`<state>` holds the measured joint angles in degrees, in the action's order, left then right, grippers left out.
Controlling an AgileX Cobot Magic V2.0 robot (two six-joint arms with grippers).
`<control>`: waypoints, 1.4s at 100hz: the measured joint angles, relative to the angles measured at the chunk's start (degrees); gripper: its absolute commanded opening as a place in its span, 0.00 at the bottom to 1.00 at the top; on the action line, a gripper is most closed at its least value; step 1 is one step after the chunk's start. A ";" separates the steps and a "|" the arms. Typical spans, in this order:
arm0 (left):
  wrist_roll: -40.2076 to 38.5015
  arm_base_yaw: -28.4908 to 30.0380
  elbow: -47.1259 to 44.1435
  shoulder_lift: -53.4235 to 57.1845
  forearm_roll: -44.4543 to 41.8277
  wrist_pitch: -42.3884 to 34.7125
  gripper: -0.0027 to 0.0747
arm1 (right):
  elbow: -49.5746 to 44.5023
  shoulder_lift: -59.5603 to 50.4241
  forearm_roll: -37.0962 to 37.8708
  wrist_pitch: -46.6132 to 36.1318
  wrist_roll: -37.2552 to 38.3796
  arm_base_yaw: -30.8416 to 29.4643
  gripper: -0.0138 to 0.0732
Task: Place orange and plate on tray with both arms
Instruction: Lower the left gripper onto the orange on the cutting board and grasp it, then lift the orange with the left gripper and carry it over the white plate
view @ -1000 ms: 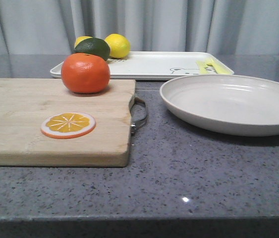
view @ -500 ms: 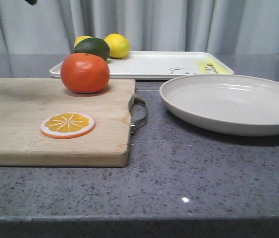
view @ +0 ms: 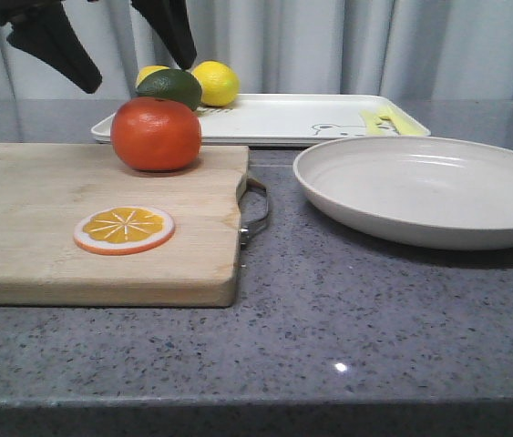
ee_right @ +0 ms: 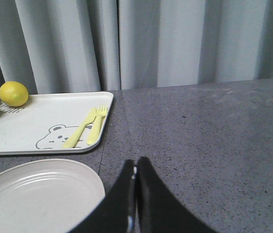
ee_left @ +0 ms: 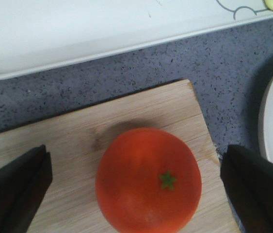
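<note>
The orange (view: 157, 134) sits on the far right part of a wooden cutting board (view: 37, 228). It also shows in the left wrist view (ee_left: 148, 180), with a green stem mark. My left gripper (view: 115, 55) is open wide and hangs above the orange, its dark fingers (ee_left: 12, 189) standing on either side, not touching. The off-white plate (view: 429, 191) lies on the counter at the right; its rim shows in the right wrist view (ee_right: 39, 194). The white tray (view: 283, 118) lies behind. My right gripper (ee_right: 136, 167) is shut and empty, above the counter beside the plate.
Two yellow lemons (view: 216, 84) and a dark green fruit (view: 170, 86) sit on the tray's left end, with a yellow-green fork and knife (ee_right: 85, 127) at its right. An orange slice (view: 125, 229) lies on the board. A metal handle (view: 254, 211) sticks out toward the plate.
My left gripper has come down into the front view from the top left and now hangs open above the orange. The orange, the plate and the tray have not moved.
</note>
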<state>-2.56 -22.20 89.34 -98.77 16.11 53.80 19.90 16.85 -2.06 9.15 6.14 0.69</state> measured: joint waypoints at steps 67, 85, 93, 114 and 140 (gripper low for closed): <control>0.00 -2.58 1.90 -6.91 0.57 4.63 0.66 | 0.00 0.00 0.00 0.53 0.00 0.00 0.09; 0.00 -2.58 1.90 -6.91 0.55 4.87 0.46 | 0.00 0.00 0.00 0.53 0.00 0.00 0.09; 0.00 -2.58 1.90 -6.91 1.19 5.11 0.43 | 0.00 0.00 0.00 0.53 0.00 0.00 0.09; 0.00 -2.86 4.96 -6.91 3.34 6.29 0.43 | 0.00 0.00 0.00 0.53 0.00 0.00 0.09; 0.00 -8.37 11.95 -6.91 3.69 5.12 0.43 | 0.00 0.00 0.00 0.68 0.00 0.00 0.09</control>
<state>-2.56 -30.57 101.28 -105.68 19.80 58.92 19.90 16.85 -2.06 9.83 6.14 0.69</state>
